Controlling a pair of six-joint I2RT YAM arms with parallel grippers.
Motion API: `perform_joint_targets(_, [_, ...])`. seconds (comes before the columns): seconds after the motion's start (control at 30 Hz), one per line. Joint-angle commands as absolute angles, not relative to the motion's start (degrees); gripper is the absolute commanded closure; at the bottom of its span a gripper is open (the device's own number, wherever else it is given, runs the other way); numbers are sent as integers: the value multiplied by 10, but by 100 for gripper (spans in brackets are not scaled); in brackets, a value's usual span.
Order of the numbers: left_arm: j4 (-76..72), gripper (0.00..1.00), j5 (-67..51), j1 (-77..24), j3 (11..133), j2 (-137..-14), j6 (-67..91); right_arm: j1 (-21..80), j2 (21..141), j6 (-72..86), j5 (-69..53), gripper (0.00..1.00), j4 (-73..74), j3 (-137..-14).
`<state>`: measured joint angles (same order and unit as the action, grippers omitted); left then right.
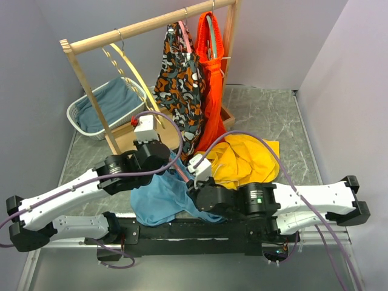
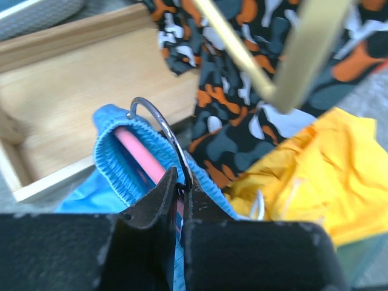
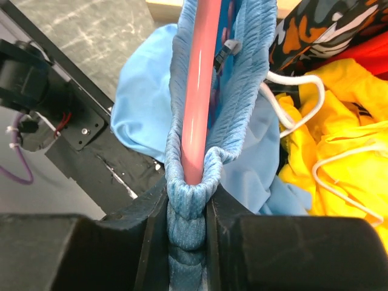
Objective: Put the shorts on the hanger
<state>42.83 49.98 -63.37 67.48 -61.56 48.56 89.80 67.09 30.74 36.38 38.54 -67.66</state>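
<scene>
So here's where we're at: our left gripper (image 2: 180,189) is pinched tight on the foot of the metal hook (image 2: 162,124) of the pink hanger (image 2: 142,156), jaws nearly together with only the wire between them. The hanger's pink arm runs inside the gathered waistband of the shorts (image 3: 254,66), so the blue elastic wraps around it on both sides. Our right gripper (image 3: 188,203) is clamped on the bunched end of that waistband, right where the tip of the pink arm pushes into the fabric. From the top camera we see the shorts held up between the two grippers near the front edge of the table (image 1: 267,115), with the rest of the fabric drooping toward the black base rail (image 1: 200,229). A crumpled yellow garment (image 1: 242,159) lies just beside them on the right. Behind, a patterned garment (image 1: 179,85) and an orange one (image 1: 212,91) hang from the wooden rack (image 1: 139,27), and a white basket (image 1: 74,114) with dark teal cloth (image 1: 112,97) sits back left.
</scene>
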Motion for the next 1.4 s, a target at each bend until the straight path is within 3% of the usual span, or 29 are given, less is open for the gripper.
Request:
perform_joint_targets(0.0, [355, 88, 414, -642, 680, -592, 452, 895, 632, 286, 384, 100, 325, -657])
perform_joint_targets(0.1, [338, 77, 398, -642, 673, -578, 439, 895, 615, 281, 381, 100, 311, -643])
perform_joint_targets(0.13, [333, 67, 389, -642, 672, -574, 436, 896, 607, 284, 383, 100, 308, -641])
perform_joint_targets(0.2, [326, 65, 381, -642, 669, -562, 429, 896, 600, 286, 383, 100, 301, -630])
perform_joint_targets(0.4, [301, 38, 316, -642, 662, -518, 400, 896, 568, 300, 376, 100, 282, -607])
perform_joint_targets(0.53, [285, 27, 269, -642, 652, -478, 381, 896, 544, 308, 372, 100, 285, -594])
perform_joint_targets(1.0, [245, 24, 269, -642, 607, -363, 380, 893, 475, 326, 406, 100, 229, -582])
perform_joint_targets(1.2, [244, 23, 279, -642, 619, -364, 382, 865, 527, 332, 470, 100, 260, -705])
perform_joint_targets(1.37, [236, 23, 280, -642, 617, -364, 383, 796, 572, 311, 406, 100, 232, -789])
